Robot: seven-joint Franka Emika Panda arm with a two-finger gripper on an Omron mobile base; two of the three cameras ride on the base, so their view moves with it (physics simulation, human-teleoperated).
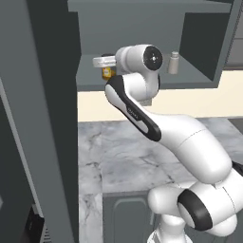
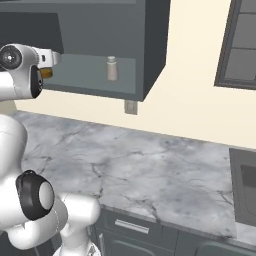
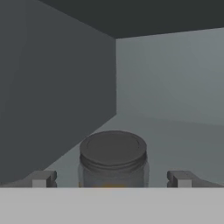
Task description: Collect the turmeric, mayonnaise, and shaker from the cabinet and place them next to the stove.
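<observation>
Fingers [image 3: 42, 178] spread wide on either side of the turmeric [image 3: 113, 159], not pinching it yet; shaker [image 1: 173, 62] sits further along the cabinet [image 1: 199, 78] shelf.

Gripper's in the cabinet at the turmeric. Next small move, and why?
Probably move the open jaws further forward onto the turmeric before closing. In the hand view the gripper is open, one fingertip on each side of the jar, which sits centred between them and not yet touched. The left base view puts the hand at the jar on the cabinet shelf, but a little further approach looks needed.
</observation>
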